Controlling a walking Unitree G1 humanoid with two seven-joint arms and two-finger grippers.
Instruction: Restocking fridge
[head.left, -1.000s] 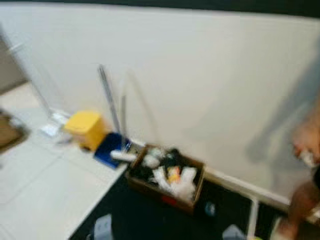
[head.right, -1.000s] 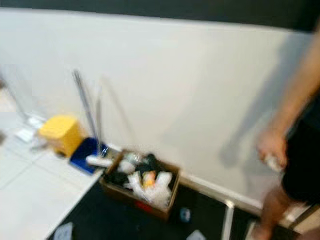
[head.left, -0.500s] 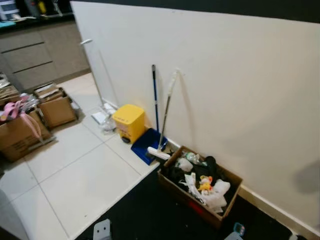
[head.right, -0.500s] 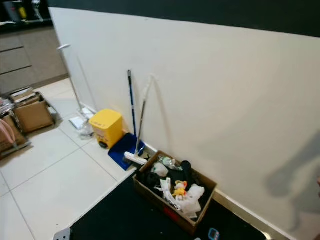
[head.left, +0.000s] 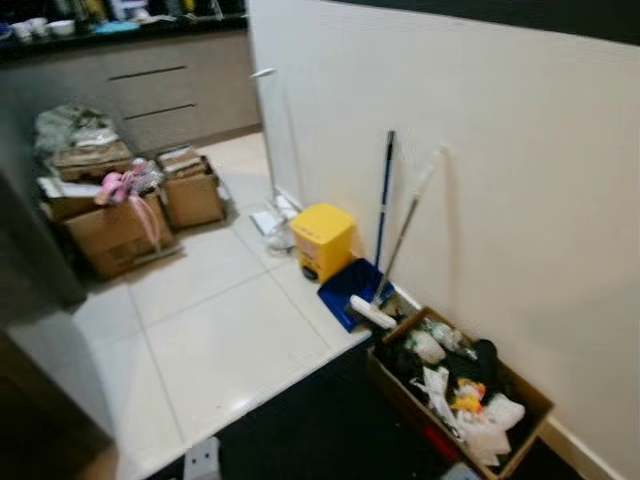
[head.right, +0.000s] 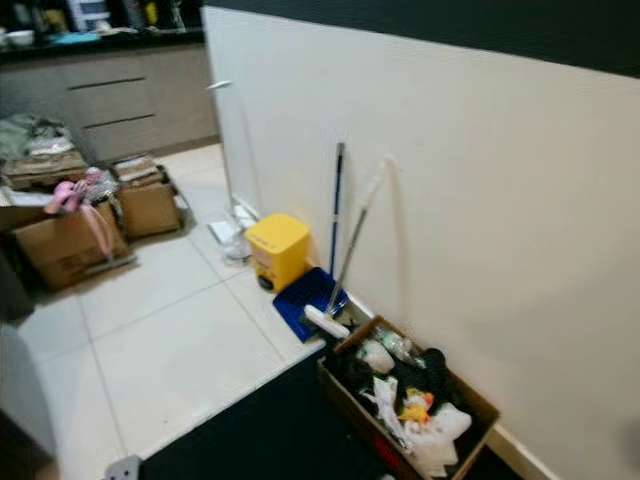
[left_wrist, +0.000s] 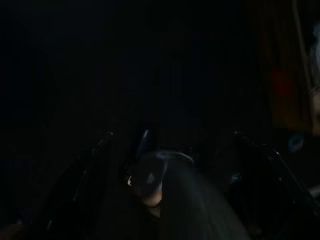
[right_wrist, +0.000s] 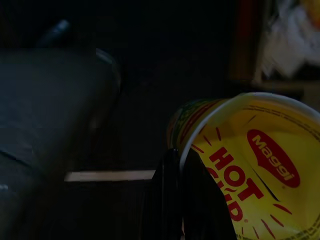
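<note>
My right gripper (right_wrist: 181, 162) is shut on a yellow Maggi Hot Cup noodle cup (right_wrist: 252, 167), which lies tilted in the right wrist view, one black finger (right_wrist: 170, 200) pressed against its side. The left wrist view is very dark. In it my left gripper (left_wrist: 170, 150) hangs with its two black fingers (left_wrist: 95, 165) spread apart, over a rounded dark shape that I cannot identify. A tall dark grey surface (head.left: 30, 250) stands at the left edge of the left eye view.
Along the white wall stand a yellow bin (head.left: 321, 240), a blue dustpan (head.left: 352, 290) with broom handles, and a cardboard box of rubbish (head.left: 455, 385). More cardboard boxes (head.left: 115, 225) sit by the kitchen cabinets (head.left: 150, 90). A black mat (head.left: 320, 430) lies underfoot beside white tiles.
The camera has swung left: the bin and rubbish box shifted right, and the boxes and cabinets came into view. The person seen a second ago at the right is out of frame.
</note>
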